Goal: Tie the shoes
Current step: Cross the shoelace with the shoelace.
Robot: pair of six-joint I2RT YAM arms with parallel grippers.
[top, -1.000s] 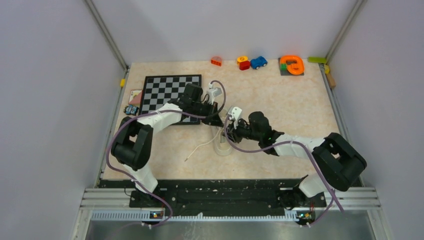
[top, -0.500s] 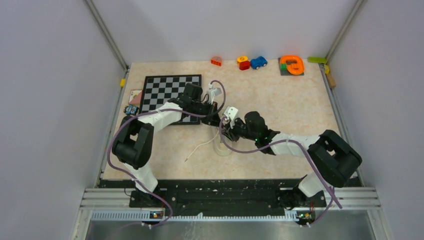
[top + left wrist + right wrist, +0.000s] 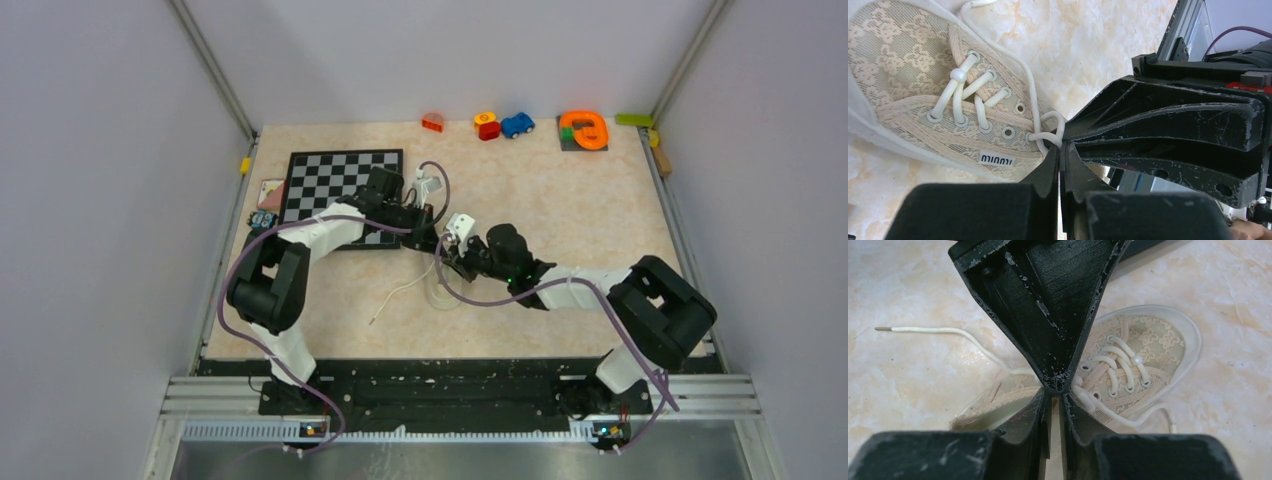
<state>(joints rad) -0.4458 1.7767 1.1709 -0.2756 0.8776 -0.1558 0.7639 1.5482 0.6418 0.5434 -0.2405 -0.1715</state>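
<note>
My bench is a beige marbled tabletop, boxed in by plain pale grey walls on 3 sides. 2 aluminium posts run up at the back corners, and I've got a slotted metal rail along the near edge. Lighting's soft and even, shadows pretty faint.

Soft, even light falls from overhead in the top view. The beige marbled tabletop is bright and free of glare, and the arms throw only faint shadows. Both wrist views are sharp on the cream lace-patterned canvas sneaker and its white lace. The near black bulk of the left gripper blurs at 6 o'clock, and its scuffed plastic shows dull highlights.
</note>
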